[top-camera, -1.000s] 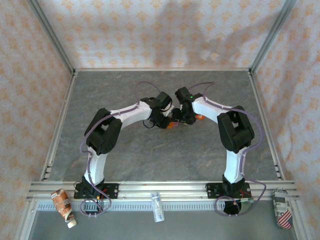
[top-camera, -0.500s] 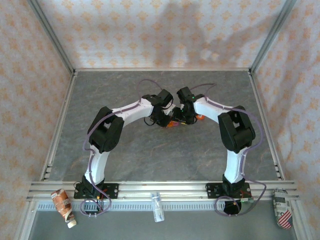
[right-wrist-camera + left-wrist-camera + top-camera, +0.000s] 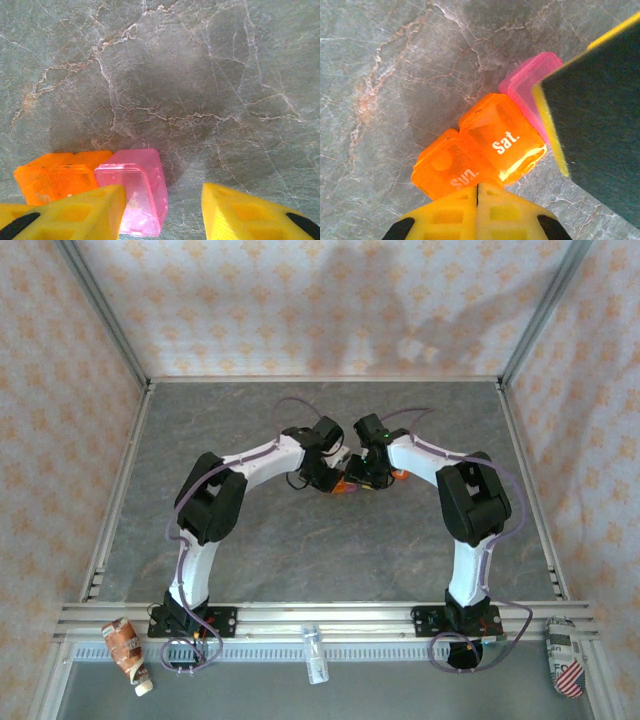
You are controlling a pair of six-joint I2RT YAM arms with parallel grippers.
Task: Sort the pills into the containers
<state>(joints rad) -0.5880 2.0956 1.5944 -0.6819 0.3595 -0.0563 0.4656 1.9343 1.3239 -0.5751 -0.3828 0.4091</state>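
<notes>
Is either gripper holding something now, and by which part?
Nothing is held. The left gripper is shut, its tips at the Sun. end of the pill box; the right gripper is open beside its pink part.

In the overhead view, the two wrists are crowding over the containers [image 3: 345, 487], leaving an orange sliver too small to make out. The labels on the tube [image 3: 127, 652] and the can [image 3: 565, 660] in the lower corners are too small to read.

In the left wrist view, a dark block with a yellow edge [image 3: 600, 115] is running off the right edge and covering much of the pink compartment [image 3: 530, 80]. The left end effector [image 3: 477, 195] is being cut off by the bottom edge and is hiding the near rim of the orange compartment [image 3: 480, 147].

In the right wrist view, the right end effector [image 3: 162, 192] is running off the bottom edge and covering the lower parts of both compartments. Their cloudy walls are making the insides impossible to read.
</notes>
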